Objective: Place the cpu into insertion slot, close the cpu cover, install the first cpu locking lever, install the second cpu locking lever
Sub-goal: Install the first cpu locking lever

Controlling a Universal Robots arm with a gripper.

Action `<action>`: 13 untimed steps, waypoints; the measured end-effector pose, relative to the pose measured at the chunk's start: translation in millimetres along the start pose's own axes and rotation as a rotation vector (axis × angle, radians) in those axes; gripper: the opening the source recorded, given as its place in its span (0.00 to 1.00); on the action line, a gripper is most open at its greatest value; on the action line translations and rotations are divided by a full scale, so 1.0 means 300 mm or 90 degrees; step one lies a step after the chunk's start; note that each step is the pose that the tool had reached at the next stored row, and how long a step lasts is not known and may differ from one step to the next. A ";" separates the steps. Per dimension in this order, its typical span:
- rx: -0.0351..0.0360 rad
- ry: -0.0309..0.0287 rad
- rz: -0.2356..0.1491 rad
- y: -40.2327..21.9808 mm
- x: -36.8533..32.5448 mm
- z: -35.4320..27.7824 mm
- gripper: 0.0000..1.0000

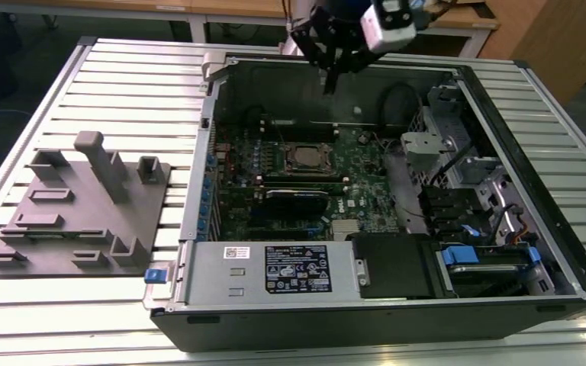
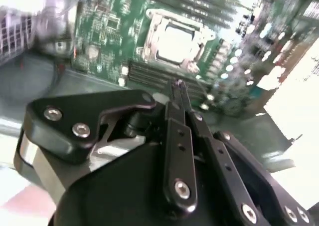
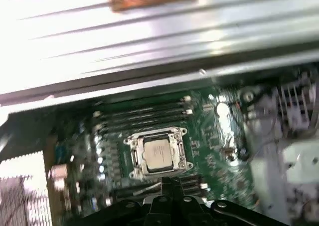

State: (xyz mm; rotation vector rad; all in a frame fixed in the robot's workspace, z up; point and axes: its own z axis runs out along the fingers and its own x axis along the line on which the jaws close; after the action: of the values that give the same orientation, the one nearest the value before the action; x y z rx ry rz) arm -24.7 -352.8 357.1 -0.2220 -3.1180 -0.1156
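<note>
Chip point(image 3: 158, 155) is seated flat in the socket point(image 1: 284, 158), silver-grey top up, out on the green board point(image 3: 209, 151). The cover point(image 3: 133, 155), a silvery frame, lies flat over it, with the chip showing through its square cut-out.

In the insertion slot point(image 1: 284, 158), the cpu point(image 1: 304, 158), ringed by the cpu cover point(image 3: 133, 156). Behind and above the insertion slot, the gripper point(image 1: 329, 85). In front, the power supply box point(image 1: 272, 268). To the exterior view's left, the fixture plate point(image 1: 79, 221).
</note>
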 end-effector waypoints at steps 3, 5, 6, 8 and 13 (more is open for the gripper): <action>-0.0076 0.0053 -0.062 -0.006 -0.005 -0.046 0.10; -0.0089 0.0064 -0.074 -0.007 -0.006 -0.056 0.10; -0.0091 0.0064 -0.074 -0.007 -0.006 -0.055 0.10; -0.0092 0.0063 -0.074 -0.007 -0.006 -0.055 0.10; -0.0092 0.0064 -0.074 -0.007 -0.006 -0.055 0.10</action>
State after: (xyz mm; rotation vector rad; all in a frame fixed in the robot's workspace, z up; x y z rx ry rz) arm -23.0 -356.3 373.4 -0.0401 -3.1200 -0.1400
